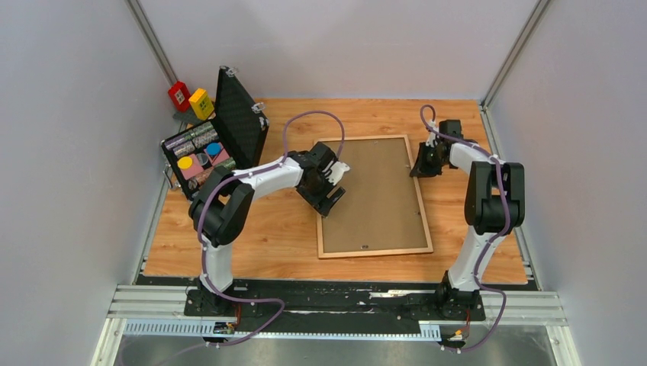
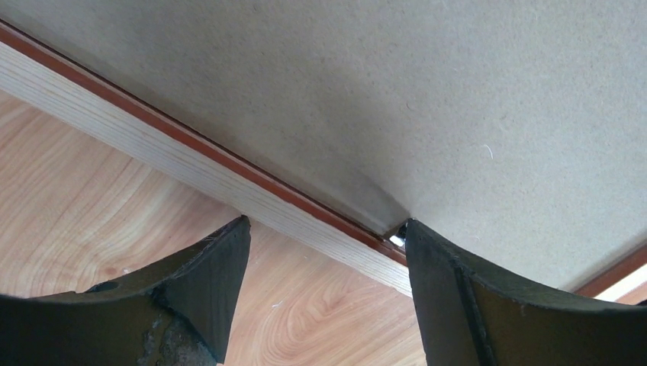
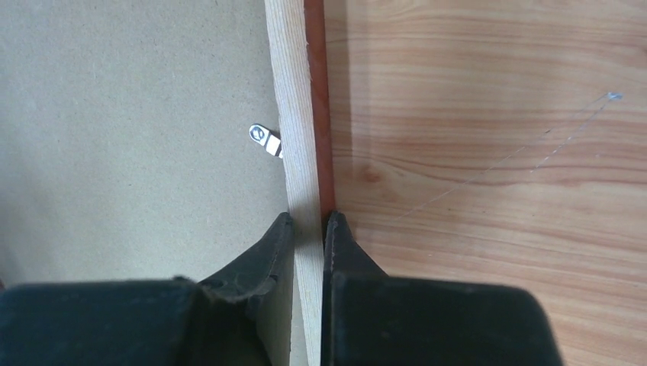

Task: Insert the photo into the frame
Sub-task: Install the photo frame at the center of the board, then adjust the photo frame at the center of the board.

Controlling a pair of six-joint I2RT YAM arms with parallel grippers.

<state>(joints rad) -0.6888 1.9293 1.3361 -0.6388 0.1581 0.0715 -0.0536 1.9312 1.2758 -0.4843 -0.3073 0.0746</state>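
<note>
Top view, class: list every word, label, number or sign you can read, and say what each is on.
No text is readable.
On the board: small dark mark by its near edge, too small to read.
On the red box and yellow box: dark marks, too small to read.
In the case: coloured contents, nothing legible.
On the frame: none.

Open black case (image 1: 200,156) on wooden table (image 1: 252,244), red box (image 1: 179,95) and yellow box (image 1: 201,103) behind.
</note>
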